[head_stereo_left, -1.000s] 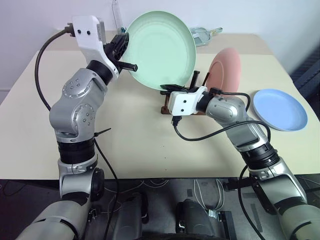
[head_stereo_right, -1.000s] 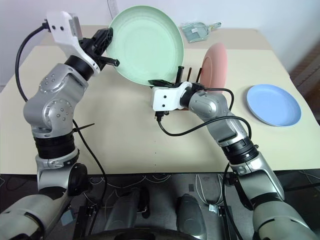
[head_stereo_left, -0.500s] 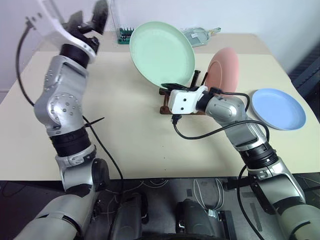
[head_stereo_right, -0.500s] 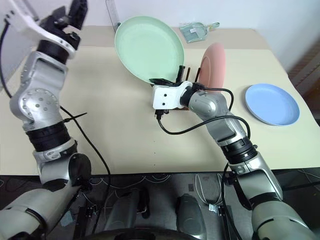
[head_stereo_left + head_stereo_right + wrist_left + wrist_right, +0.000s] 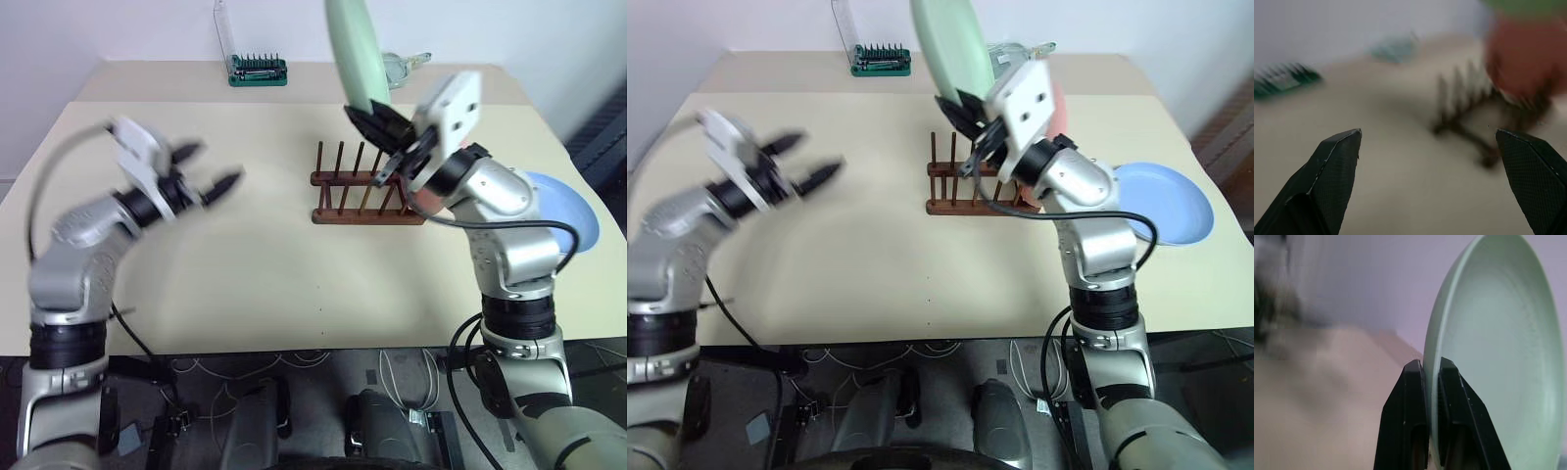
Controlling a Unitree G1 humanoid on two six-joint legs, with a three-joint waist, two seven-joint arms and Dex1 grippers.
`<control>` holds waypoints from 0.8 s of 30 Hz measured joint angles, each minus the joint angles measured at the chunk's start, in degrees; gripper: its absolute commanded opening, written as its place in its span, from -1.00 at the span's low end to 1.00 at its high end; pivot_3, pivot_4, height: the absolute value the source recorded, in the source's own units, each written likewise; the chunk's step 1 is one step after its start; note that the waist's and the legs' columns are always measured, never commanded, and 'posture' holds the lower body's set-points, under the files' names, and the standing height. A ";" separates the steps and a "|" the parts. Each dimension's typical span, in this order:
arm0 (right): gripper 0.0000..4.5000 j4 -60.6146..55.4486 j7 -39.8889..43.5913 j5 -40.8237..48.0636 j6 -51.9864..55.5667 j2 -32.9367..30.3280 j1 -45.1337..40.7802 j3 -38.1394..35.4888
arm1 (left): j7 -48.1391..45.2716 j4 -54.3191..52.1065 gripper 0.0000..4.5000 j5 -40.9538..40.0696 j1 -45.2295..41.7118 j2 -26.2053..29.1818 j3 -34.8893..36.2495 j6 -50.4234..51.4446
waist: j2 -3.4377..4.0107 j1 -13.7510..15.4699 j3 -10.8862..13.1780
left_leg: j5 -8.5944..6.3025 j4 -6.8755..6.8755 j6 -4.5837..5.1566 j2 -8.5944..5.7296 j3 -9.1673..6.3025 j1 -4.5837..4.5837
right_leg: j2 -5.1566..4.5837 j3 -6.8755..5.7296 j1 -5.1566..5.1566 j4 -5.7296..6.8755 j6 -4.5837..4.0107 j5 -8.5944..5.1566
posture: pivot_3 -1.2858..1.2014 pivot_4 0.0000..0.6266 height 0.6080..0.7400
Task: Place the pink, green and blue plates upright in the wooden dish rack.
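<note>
The mint green plate (image 5: 350, 51) hangs on edge above the wooden dish rack (image 5: 361, 186), with my right gripper (image 5: 377, 122) shut on its lower rim. In the right wrist view both fingers (image 5: 1411, 382) pinch the green rim (image 5: 1498, 347). The pink plate (image 5: 1056, 106) stands at the rack's right end, mostly hidden behind my right arm. The light blue plate (image 5: 576, 211) lies flat on the table, right of the rack. My left gripper (image 5: 209, 168) is open and holds nothing, well above the table, well left of the rack. Its view shows the rack (image 5: 1469, 115) and the pink plate (image 5: 1520, 63) ahead.
A green tool set (image 5: 257, 70) with a clear lid stands at the table's (image 5: 245, 264) far edge. A clear packet (image 5: 407, 65) lies behind the green plate. Bare tabletop stretches between my left gripper and the rack.
My left gripper let go of the green plate, opened, and swung down and away to the left. My right gripper lifted the plate and rolled it from facing me to edge-on above the rack.
</note>
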 measured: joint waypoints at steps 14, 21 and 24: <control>-1.00 0.11 -10.33 20.94 15.55 2.33 1.73 -10.64 | -7.74 -4.47 0.99 0.01 3.49 -0.05 -5.08 -0.20 | 0.06 0.09 0.03 | -0.01 -0.07 0.02 -0.01 0.02 -0.03 | -0.03 0.01 -0.07 -0.03 -0.07 0.05 | 0.03 -0.52 0.94; -1.00 3.10 -12.79 21.98 16.19 2.27 1.74 -11.15 | -7.97 -4.39 0.99 -0.02 3.43 -0.60 -5.07 -0.19 | 0.08 0.07 0.04 | -0.01 -0.07 0.02 -0.01 0.02 -0.03 | -0.03 0.01 -0.08 -0.02 -0.07 0.05 | 0.03 -0.52 0.94; -1.00 3.78 -13.75 23.05 16.74 2.29 1.74 -11.49 | -7.99 -4.31 0.99 0.02 3.43 -0.88 -5.07 -0.20 | 0.08 0.07 0.04 | -0.01 -0.07 0.02 -0.01 0.02 -0.03 | -0.03 0.01 -0.08 -0.02 -0.07 0.05 | 0.03 -0.52 0.94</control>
